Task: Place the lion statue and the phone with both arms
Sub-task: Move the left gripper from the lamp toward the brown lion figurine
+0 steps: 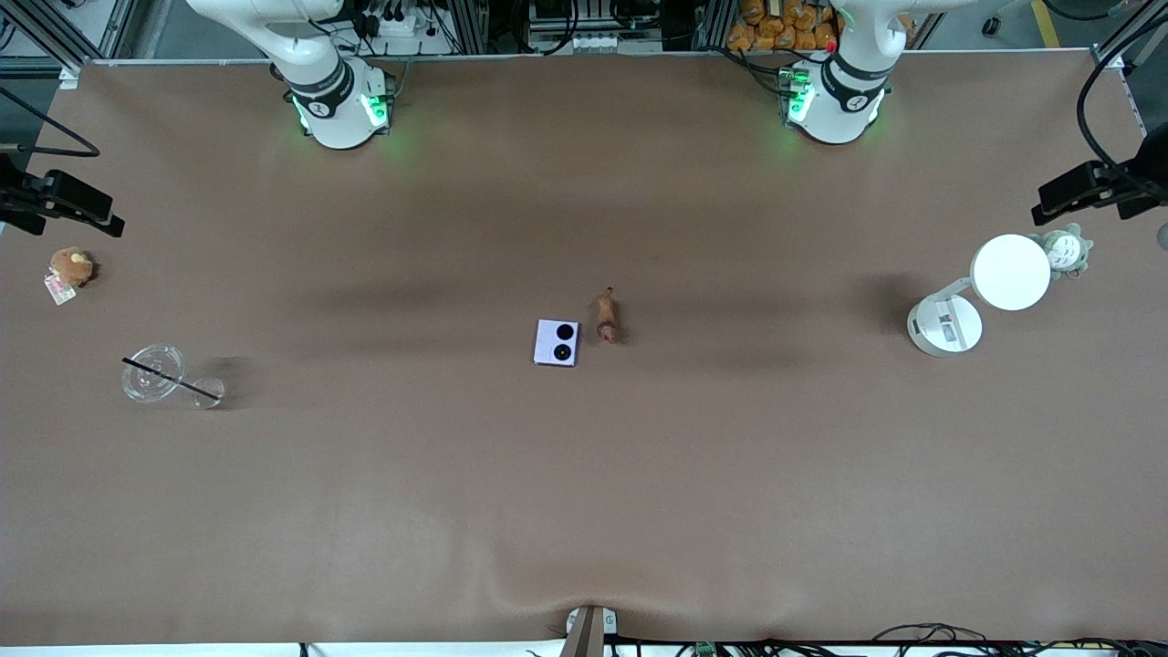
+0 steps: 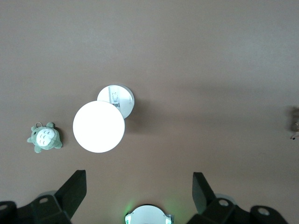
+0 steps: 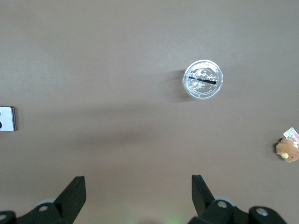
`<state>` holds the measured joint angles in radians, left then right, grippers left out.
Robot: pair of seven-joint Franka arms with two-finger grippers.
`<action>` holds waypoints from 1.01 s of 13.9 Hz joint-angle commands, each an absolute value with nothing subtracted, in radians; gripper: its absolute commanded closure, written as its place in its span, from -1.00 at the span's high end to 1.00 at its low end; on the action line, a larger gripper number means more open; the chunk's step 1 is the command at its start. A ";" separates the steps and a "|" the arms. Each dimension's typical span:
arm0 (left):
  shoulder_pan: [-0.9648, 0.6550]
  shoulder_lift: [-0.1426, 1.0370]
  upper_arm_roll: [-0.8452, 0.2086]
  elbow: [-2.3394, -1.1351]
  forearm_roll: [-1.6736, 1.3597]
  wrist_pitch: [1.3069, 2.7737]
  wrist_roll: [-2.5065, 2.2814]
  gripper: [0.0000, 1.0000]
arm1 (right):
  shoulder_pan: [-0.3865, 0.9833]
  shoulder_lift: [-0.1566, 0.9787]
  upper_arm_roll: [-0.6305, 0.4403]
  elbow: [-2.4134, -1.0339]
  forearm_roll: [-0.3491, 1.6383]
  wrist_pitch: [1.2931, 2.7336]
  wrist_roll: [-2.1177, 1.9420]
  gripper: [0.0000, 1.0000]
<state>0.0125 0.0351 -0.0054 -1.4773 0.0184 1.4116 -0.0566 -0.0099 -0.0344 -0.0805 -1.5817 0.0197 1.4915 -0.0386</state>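
Both hands high, fingers apart, empty: left hand (image 2: 138, 186), right hand (image 3: 138, 186); small pale lavender folded phone (image 1: 556, 343) and tiny orange-brown lion figurine (image 1: 606, 316) lie just beside each other mid-desk, equidistant from edges; descend separately, avoiding collision.

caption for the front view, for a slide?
Phone and lion statue lie side by side mid-table, untouched; both arms wait high, grippers at the frame's edges.

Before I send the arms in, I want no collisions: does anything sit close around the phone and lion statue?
Nothing visible does. The phone and lion statue lie side by side mid-table, bare table around them. Left gripper and right gripper hang open above.
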 commanded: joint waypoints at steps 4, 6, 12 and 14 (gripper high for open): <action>0.002 0.122 -0.011 -1.457 0.028 1.391 -0.060 1.00 | -0.011 -0.049 -0.074 -1.582 0.009 1.493 -0.029 1.00; 0.009 0.132 -0.011 -1.460 0.017 1.391 -0.019 1.00 | -0.011 -0.049 -0.068 -1.580 0.009 1.493 -0.028 1.00; -0.128 0.241 -0.018 -1.451 0.020 1.471 -0.049 1.00 | -0.011 -0.049 -0.067 -1.580 0.009 1.493 -0.028 1.00; -0.226 0.284 -0.028 -1.436 0.012 1.531 -0.159 1.00 | -0.011 -0.049 -0.067 -1.580 0.009 1.493 -0.028 1.00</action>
<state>-0.1430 0.2354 -0.0248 -1.4763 0.0151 1.4971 -0.0799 -0.0093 -0.0345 -0.0733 -1.5786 0.0197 1.4928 -0.0386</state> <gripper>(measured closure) 0.000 0.000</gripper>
